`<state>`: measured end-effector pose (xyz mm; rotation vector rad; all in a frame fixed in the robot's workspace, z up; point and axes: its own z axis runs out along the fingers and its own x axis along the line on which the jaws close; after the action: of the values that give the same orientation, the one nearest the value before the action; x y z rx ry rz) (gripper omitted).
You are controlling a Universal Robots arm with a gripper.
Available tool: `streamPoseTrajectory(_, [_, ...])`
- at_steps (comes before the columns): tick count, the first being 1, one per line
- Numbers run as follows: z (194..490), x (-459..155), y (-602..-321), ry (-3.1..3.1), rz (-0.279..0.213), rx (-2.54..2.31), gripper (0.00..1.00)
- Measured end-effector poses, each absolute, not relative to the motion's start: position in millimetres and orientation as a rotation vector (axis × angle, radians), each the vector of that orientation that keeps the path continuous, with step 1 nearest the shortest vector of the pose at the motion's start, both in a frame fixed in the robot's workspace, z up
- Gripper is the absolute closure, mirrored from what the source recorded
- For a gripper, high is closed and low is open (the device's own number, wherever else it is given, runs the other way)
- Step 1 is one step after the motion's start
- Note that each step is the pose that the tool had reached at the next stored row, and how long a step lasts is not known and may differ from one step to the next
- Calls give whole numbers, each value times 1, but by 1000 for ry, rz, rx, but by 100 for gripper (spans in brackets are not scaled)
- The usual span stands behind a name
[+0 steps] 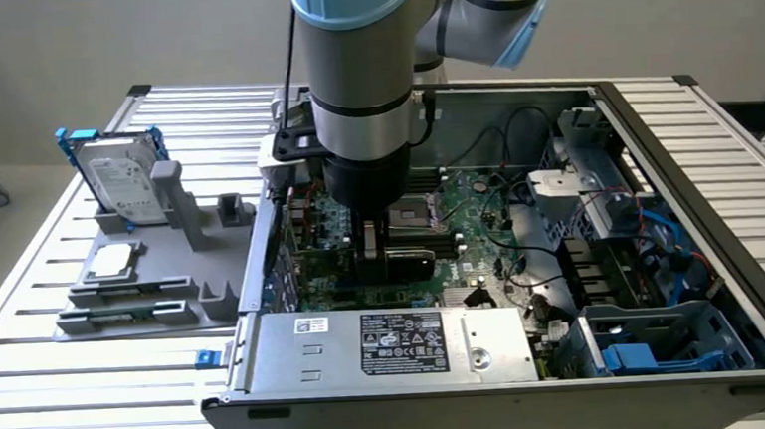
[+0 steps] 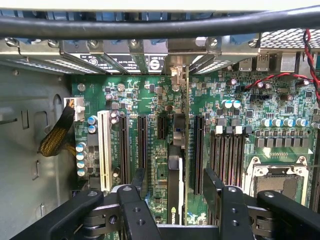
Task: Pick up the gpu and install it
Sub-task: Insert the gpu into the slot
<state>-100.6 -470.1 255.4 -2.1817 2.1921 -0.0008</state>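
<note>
The gpu (image 2: 174, 170) stands on edge in a motherboard slot, its green board and black cooler seen edge-on and its silver bracket (image 2: 176, 67) reaching the case's rear wall. My gripper (image 2: 176, 184) straddles the card from above, open, with one black finger (image 2: 139, 181) on each side and a gap between each finger and the card. In the exterior view the gripper (image 1: 387, 246) is lowered into the open computer case (image 1: 614, 96), over the motherboard, with the dark card (image 1: 407, 263) just below it.
A white expansion slot (image 2: 104, 150), black slots and a CPU socket (image 2: 280, 180) flank the card. Red wires (image 2: 280, 77) run near the rear wall. The power supply (image 1: 390, 344) fills the case's front left in the exterior view. On the exterior view's left, a grey fixture (image 1: 135, 289) holds a hard drive (image 1: 125, 180).
</note>
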Motion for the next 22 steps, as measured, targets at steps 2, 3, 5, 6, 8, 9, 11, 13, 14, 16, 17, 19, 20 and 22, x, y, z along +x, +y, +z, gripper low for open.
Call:
streamPoseTrajectory(2, [255,-101,-470,2192,-1,-2182,42])
streamPoseTrajectory(3, [255,-101,-470,2192,-1,-2182,42])
streamPoseTrajectory(5, [255,-101,-470,2192,-1,-2182,42])
streamPoseTrajectory(6, [255,-101,-470,2192,-1,-2182,42])
streamPoseTrajectory(8, [255,-101,-470,2192,-1,-2182,42])
streamPoseTrajectory(9, [255,-101,-470,2192,-1,-2182,42])
streamPoseTrajectory(11, [255,-101,-470,2192,-1,-2182,42])
streamPoseTrajectory(13, [255,-101,-470,2192,-1,-2182,42])
streamPoseTrajectory(14, [255,-101,-470,2192,-1,-2182,42])
streamPoseTrajectory(16, [255,-101,-470,2192,-1,-2182,42])
streamPoseTrajectory(17, [255,-101,-470,2192,-1,-2182,42])
streamPoseTrajectory(19, [256,-101,-470,2192,-1,-2182,42])
streamPoseTrajectory(20, [256,-101,-470,2192,-1,-2182,42])
streamPoseTrajectory(22, [258,-101,-470,2192,-1,-2182,42])
